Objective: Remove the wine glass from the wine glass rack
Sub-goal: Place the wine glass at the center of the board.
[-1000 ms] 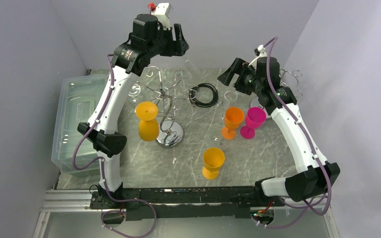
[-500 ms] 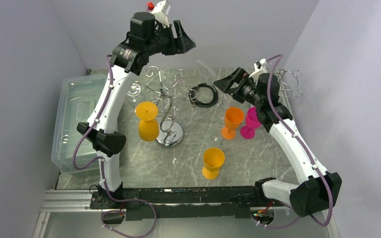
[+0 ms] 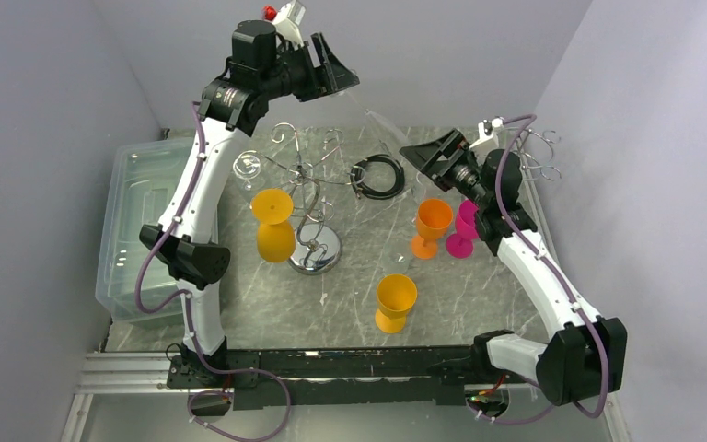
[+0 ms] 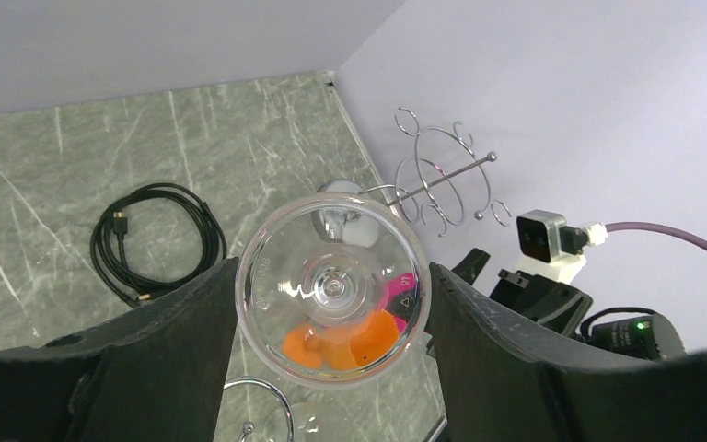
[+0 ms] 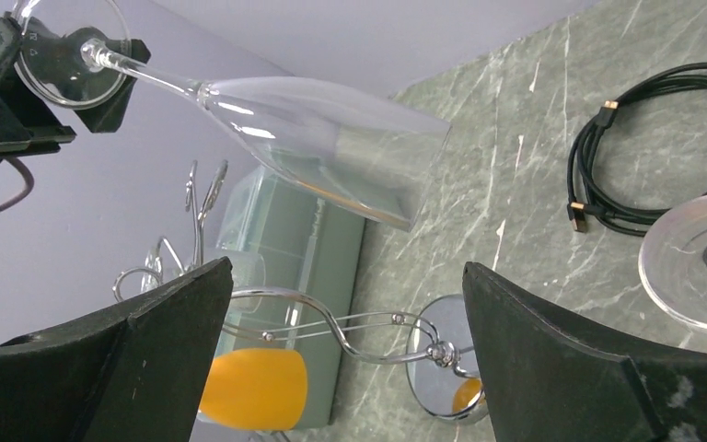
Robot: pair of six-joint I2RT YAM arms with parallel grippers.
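Glass (image 5: 331,138) is off the rack (image 3: 316,250), aloft at its one o'clock, foot pinched in the left gripper (image 3: 339,72); right gripper (image 3: 421,152), spread wide and empty, likely closes on the bowl next.

Wine glass (image 5: 322,138) foot clipped at top edge, right-wrist view

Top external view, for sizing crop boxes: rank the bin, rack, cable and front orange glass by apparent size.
1. bin
2. rack
3. cable and front orange glass: these look about alike, so they are not ranked.
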